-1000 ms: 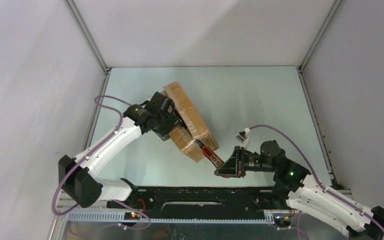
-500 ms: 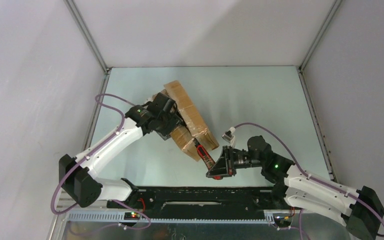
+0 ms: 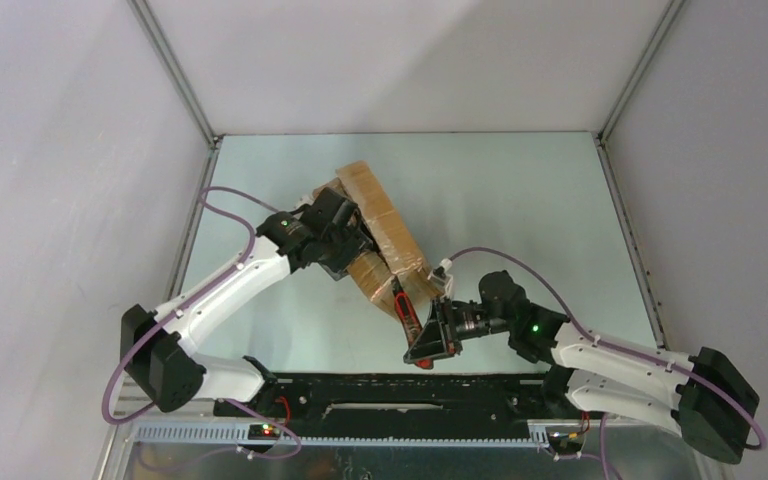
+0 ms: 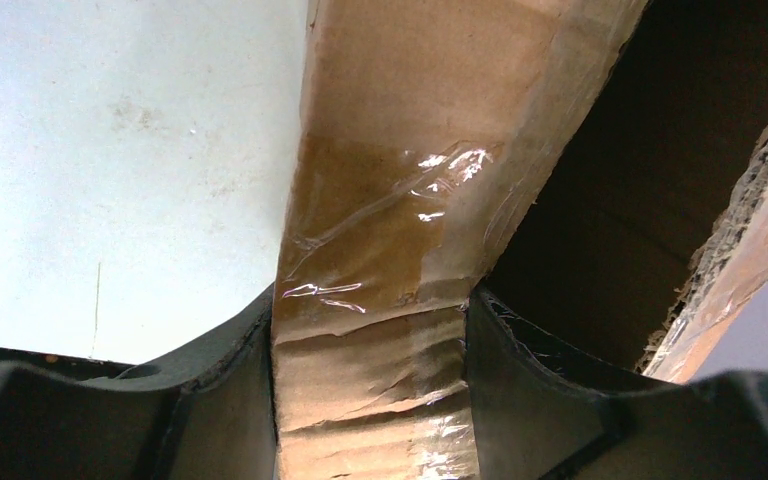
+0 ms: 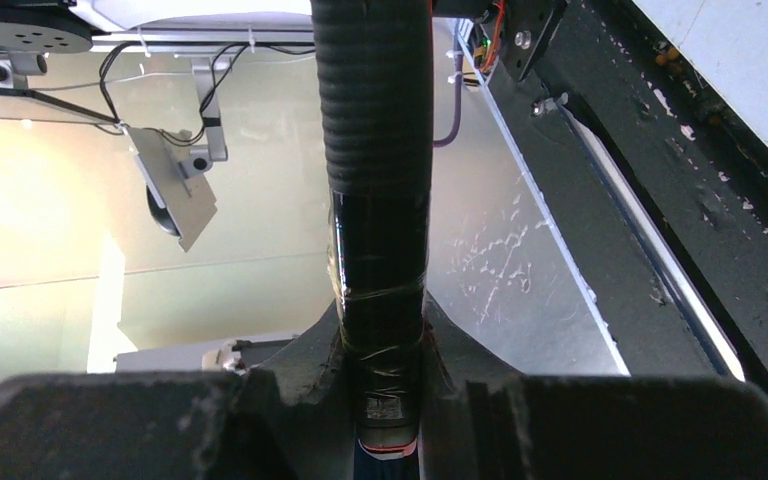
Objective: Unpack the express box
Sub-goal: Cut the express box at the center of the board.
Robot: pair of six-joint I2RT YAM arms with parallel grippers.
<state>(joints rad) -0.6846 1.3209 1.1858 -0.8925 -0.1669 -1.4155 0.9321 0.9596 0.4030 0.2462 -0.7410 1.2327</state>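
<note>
The express box (image 3: 382, 232), brown cardboard with clear tape, lies diagonally mid-table, its near end raised. My left gripper (image 3: 348, 250) is clamped on its left side. In the left wrist view the left gripper (image 4: 372, 300) is shut on a taped cardboard wall (image 4: 400, 190), with the box's dark inside (image 4: 620, 230) to the right. My right gripper (image 3: 424, 338) is shut on a red-and-black cutter (image 3: 405, 305) whose tip is at the box's near end. In the right wrist view the cutter's black taped handle (image 5: 378, 200) rises from the right gripper (image 5: 380, 335).
A black rail (image 3: 410, 385) runs along the table's near edge under both arms. Grey walls and aluminium frame posts (image 3: 182, 80) close in the left, back and right sides. A purple cable (image 3: 490, 255) loops off the right wrist.
My right arm has swung left toward the box, and the cutter now points more steeply at its near end. The box and left gripper have shifted slightly to the right.
</note>
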